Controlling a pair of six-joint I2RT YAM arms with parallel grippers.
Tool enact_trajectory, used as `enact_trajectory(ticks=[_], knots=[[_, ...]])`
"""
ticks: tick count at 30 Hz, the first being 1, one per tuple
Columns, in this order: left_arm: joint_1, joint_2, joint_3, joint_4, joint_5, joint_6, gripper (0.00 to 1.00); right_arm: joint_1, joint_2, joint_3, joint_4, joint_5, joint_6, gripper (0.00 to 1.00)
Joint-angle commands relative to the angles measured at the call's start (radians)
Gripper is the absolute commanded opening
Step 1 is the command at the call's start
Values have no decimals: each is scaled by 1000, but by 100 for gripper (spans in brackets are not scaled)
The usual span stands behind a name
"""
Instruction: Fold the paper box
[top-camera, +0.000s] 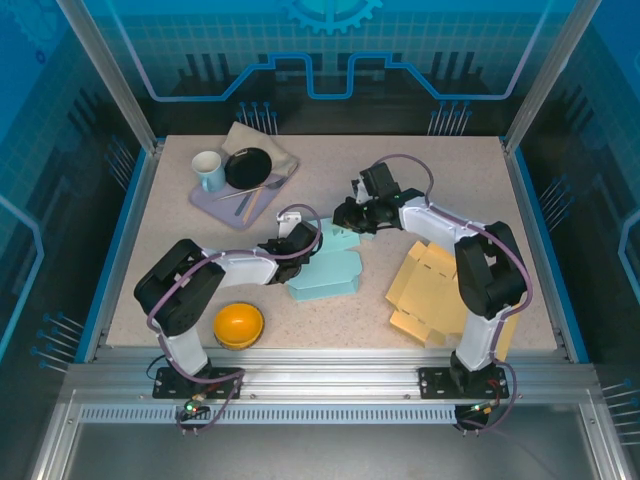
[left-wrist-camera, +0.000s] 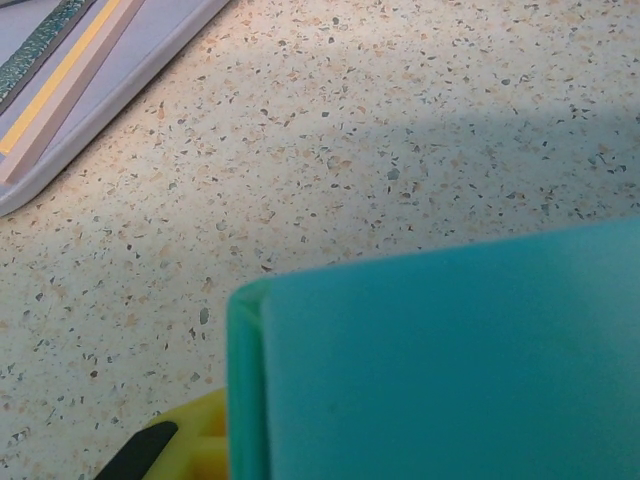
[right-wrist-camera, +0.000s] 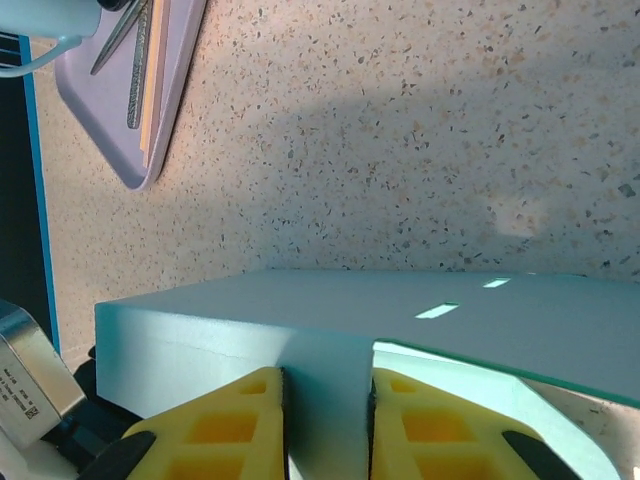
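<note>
The teal paper box (top-camera: 325, 275) lies partly folded at the middle of the table. My left gripper (top-camera: 298, 240) sits at the box's left upper edge. In the left wrist view a teal panel of the box (left-wrist-camera: 450, 360) covers the jaws, and one yellow finger (left-wrist-camera: 190, 445) shows beside its folded edge. My right gripper (top-camera: 350, 216) is at the box's far end. In the right wrist view this gripper (right-wrist-camera: 327, 400) is closing on an upright teal flap of the box (right-wrist-camera: 300, 325), with a yellow pad on either side of it.
A lavender tray (top-camera: 215, 205) at the back left carries a cup (top-camera: 208, 170), a black plate (top-camera: 247, 167) and utensils. An orange bowl (top-camera: 238, 325) sits near the front left. A flat tan cardboard blank (top-camera: 430, 290) lies to the right of the box.
</note>
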Motion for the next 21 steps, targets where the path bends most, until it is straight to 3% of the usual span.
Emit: enact_trajectory(ticks=[1,7,8,11,13,21], knots=[[-25,42,23,-82,37,29,14,22,-7,-31,11,12,16,19],[-25,50,23,-88,25,5,13,16,-46,-94,45,41,23,15],[-24,51,22,-91,24,2,14,12,-52,-105,52,37,23,18],[-25,56,25,-99,21,-7,13,1,-87,-150,78,33,25,40],[-24,58,25,-104,17,-10,13,-9,-119,-179,84,39,9,46],[-24,54,25,-111,12,-3,14,-50,-242,-315,98,87,-54,45]])
